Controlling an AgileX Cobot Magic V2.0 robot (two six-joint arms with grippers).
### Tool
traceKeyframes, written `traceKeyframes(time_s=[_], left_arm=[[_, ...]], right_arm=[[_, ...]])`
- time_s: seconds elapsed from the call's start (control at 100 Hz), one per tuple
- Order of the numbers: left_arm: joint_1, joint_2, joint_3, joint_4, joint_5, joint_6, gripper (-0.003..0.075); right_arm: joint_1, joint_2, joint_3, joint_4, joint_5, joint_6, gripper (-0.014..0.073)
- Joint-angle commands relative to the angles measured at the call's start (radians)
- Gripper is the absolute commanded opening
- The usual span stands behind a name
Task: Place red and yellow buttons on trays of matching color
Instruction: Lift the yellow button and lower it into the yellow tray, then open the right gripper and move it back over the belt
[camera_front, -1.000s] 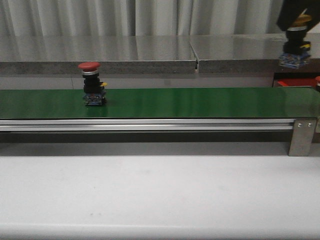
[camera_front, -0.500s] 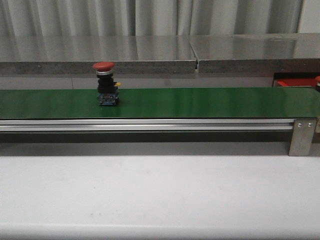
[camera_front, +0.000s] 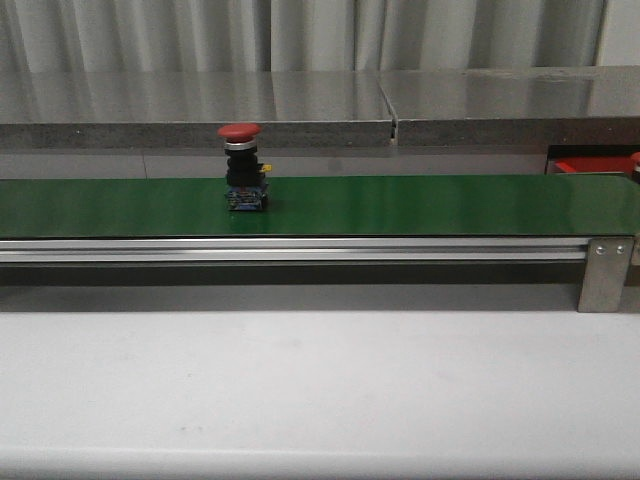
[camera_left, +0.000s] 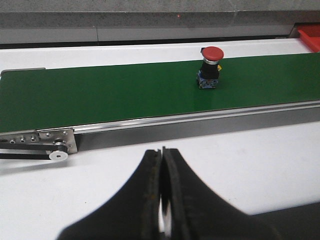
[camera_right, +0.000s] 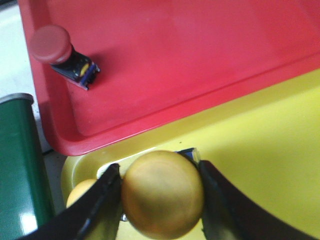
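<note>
A red button (camera_front: 243, 165) stands upright on the green conveyor belt (camera_front: 420, 203), left of its middle; the left wrist view shows this red button (camera_left: 210, 67) too. My left gripper (camera_left: 162, 152) is shut and empty over the white table, well short of the belt. My right gripper (camera_right: 159, 170) is shut on a yellow button (camera_right: 162, 194) over the yellow tray (camera_right: 260, 140). A second yellow button (camera_right: 80, 192) lies in that tray. The red tray (camera_right: 190, 60) beside it holds an upright red button (camera_right: 62, 52). Neither arm shows in the front view.
The belt's metal end bracket (camera_front: 606, 272) stands at the right. A corner of the red tray (camera_front: 590, 165) shows past the belt end. A steel shelf (camera_front: 300, 105) runs behind the belt. The belt's rounded end (camera_right: 20, 160) lies next to both trays.
The red button has ridden the belt to the right. The right gripper with its yellow button has left the top right of the front view.
</note>
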Motion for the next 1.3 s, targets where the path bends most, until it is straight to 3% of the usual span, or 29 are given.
traceKeyframes(time_s=[0.0,0.66,0.71,0.86,0.92,1.29], left_arm=[[-0.007,0.007,-0.022,-0.014,-0.081,-0.004,-0.0020],[-0.007,0.007,-0.022,-0.014,-0.081,-0.004,-0.0020],[-0.007,0.007,-0.022,-0.014,-0.081,-0.004,-0.0020],[-0.007,0.007,-0.022,-0.014,-0.081,-0.004,-0.0020],[-0.007,0.007,-0.022,-0.014,-0.081,-0.004,-0.0020],[-0.007,0.007,-0.022,-0.014,-0.081,-0.004,-0.0020]], right_arm=[[-0.005,-0.002,-0.021,0.056,-0.081,0.004,0.0113],[-0.005,0.105,-0.021,0.101,-0.118,0.003,0.0124],[-0.005,0.105,-0.021,0.101,-0.112,0.003,0.0162],[-0.005,0.105,-0.021,0.101,-0.109,0.003,0.0431],[-0.005,0.105,-0.021,0.101,-0.104,0.003,0.0498],[-0.005,0.035,-0.021,0.073,-0.107,0.002,0.0521]])
